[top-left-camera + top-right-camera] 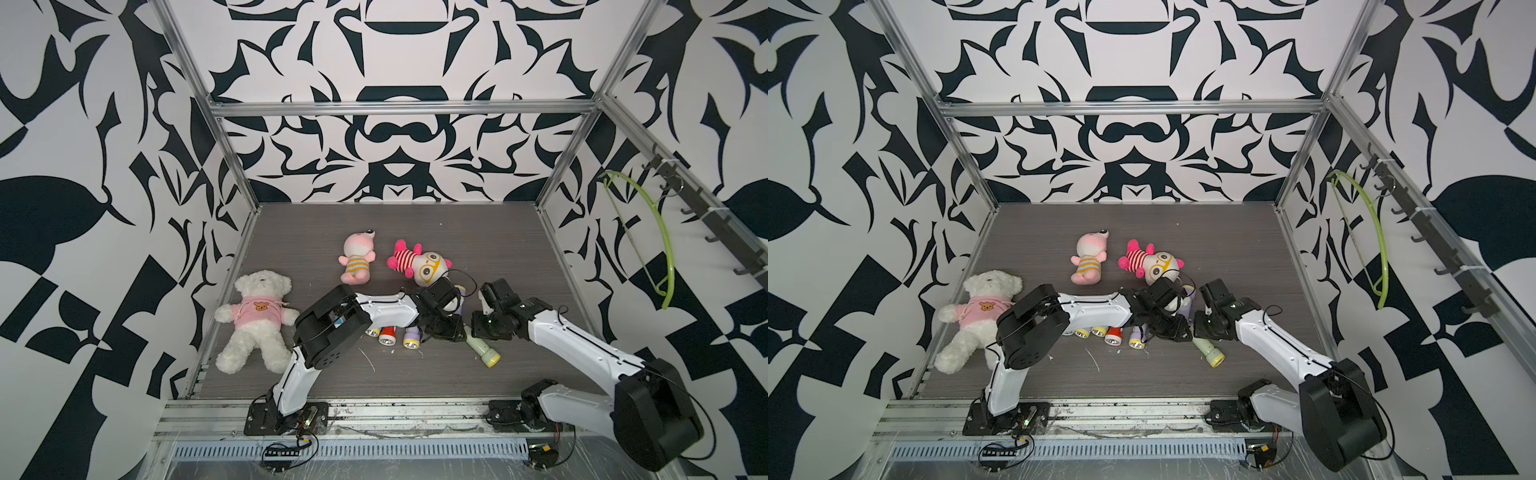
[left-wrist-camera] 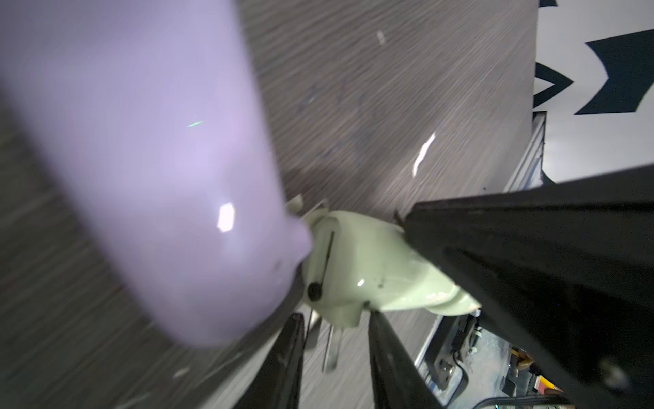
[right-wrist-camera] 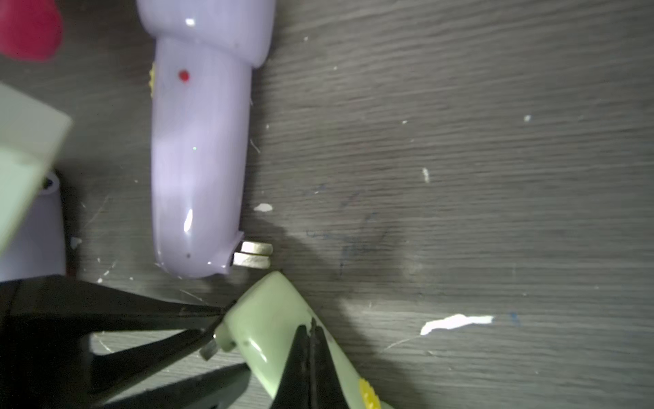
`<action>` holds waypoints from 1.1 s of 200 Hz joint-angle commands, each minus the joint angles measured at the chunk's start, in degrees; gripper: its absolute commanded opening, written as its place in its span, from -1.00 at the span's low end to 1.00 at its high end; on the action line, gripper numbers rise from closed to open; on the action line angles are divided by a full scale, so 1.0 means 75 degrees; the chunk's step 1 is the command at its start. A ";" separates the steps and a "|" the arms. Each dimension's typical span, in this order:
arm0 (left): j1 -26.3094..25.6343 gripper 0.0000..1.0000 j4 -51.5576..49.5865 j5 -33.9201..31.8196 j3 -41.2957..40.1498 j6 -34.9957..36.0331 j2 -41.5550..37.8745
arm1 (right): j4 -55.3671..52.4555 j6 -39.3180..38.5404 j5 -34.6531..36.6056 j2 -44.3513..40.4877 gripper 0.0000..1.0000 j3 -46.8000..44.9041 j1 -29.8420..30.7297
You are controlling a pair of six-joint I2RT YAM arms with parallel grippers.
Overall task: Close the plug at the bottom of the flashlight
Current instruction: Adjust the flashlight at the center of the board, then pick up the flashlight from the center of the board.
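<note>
Green flashlight lies flat on the table, front-right of centre, with its lens end toward the front edge and its bottom end tucked under both grippers. It shows in both top views. Left gripper is part open at that bottom end, with the plug and its metal prongs sitting between the fingers. In the right wrist view the prong tip pokes out at the left finger ends. Right gripper is clenched with nothing between the fingers, tips down on the green body just behind the bottom end. Purple flashlight lies just beside it, its own prongs folded out and close to the green end; touching or not, can't tell. A red flashlight lies in the row to the left. White bear, pink plush and striped doll lie farther back, well apart.
</note>
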 commanded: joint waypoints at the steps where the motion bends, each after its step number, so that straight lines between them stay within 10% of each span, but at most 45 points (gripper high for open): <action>1: 0.0157 -0.30 0.0005 0.0015 0.0504 0.0280 0.0296 | -0.0426 0.0213 -0.0354 -0.0168 -1.00 -0.0126 0.0057; 137: -0.0097 -0.11 -0.0338 -0.0173 -0.0219 0.0536 -0.1405 | -0.0818 0.0417 0.0505 -0.0801 -1.00 0.0142 -0.0218; 220: -0.0814 -0.01 -0.0047 0.0021 -0.0306 -0.0208 -0.0673 | -0.0556 0.0625 -0.1183 -0.0874 -1.00 -0.0712 -0.1095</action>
